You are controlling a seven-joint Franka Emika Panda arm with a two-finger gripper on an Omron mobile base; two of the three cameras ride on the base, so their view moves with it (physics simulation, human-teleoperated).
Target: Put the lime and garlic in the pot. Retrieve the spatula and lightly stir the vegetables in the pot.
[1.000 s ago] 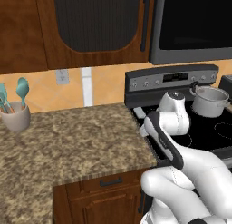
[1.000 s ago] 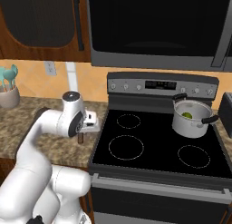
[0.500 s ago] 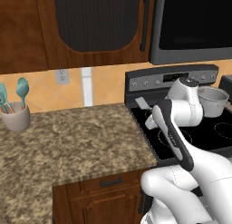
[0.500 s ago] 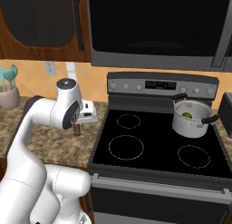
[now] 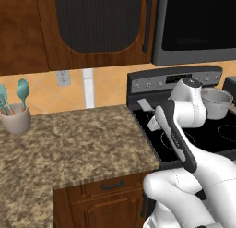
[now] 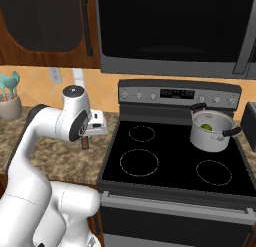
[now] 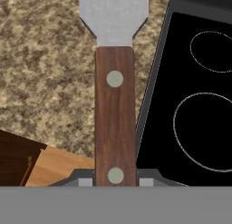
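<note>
- Granite counter (image 5: 83,139) is seen left of a black stove (image 6: 175,161), under dark wood cabinets (image 5: 92,24) and a microwave (image 6: 175,31); a cup of teal utensils (image 5: 14,114) is set at the counter's far left.
- The arm is raised and bent, with the gripper (image 7: 115,181) held over the counter's edge beside the stove.
- The spatula (image 7: 115,96) is clamped by its wooden handle between the fingers, blade pointing away.
- The pot (image 6: 210,130) is placed on the back right burner, well apart from the gripper, with the lime (image 6: 206,126) inside; the garlic cannot be made out.
</note>
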